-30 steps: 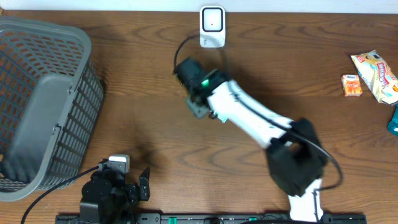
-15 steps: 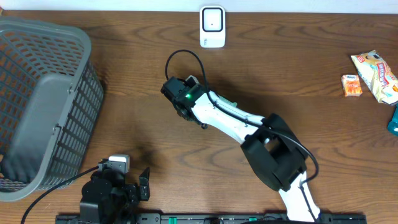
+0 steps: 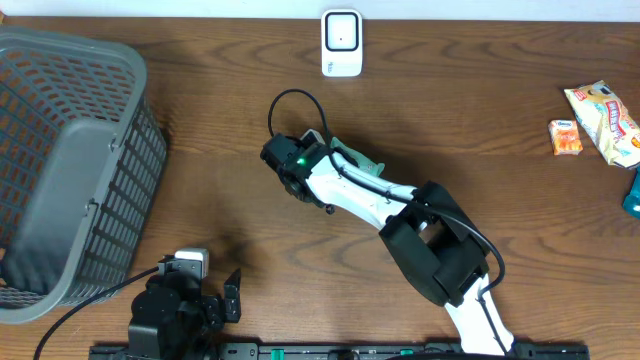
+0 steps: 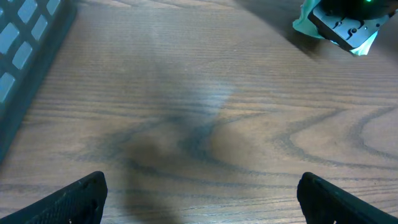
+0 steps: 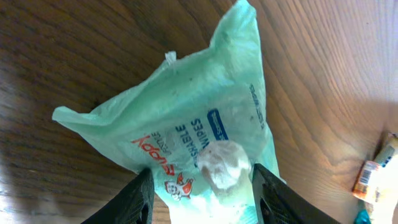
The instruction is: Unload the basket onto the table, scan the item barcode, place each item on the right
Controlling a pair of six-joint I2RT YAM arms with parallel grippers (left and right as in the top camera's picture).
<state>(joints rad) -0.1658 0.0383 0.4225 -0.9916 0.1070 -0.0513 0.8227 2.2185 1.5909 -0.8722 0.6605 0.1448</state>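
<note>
Pale-green soft plastic wipes pack [image 5: 193, 118] is just right of centre on the brown wood-grain table [image 3: 520, 60], printed side up, red + blue lettering legible at the wrist cam. Can't tell if it rests on the wood or is lifted slightly. The right gripper [image 5: 202, 196] is over the pack's near end. Its black fingers [image 5: 142, 198] stand one each side of the pack, w/ a crumpled white tab btwn them. Jaws partly apart; can't tell whether they pinch the pack or only bracket it. Pack's far tip points to approx 1 o'clock in that view, edges wrinkled.

White box-shaped scanner [image 3: 341, 42] stands at 12 o'clock by the table's far edge, apart from the pack, bare wood btwn the two. Grey plastic lattice basket [image 3: 60, 160] fills the 9 o'clock side out to the left edge. A bare strip separates its wall from the right arm.

At 3 o'clock, near the right edge, are a yellow-white snack bag [image 3: 605, 120], a small orange packet [image 3: 566, 137] and a teal item [image 3: 633, 195] cut off by the frame. Wide bare wood lies btwn these and the arm.

The left gripper [image 4: 202, 202] is at 7 o'clock by the near edge, jaws spread wide, nothing btwn them. Bare wood lies ahead of it, w/ the basket wall at its 10 o'clock and the pack at its 1 o'clock.
</note>
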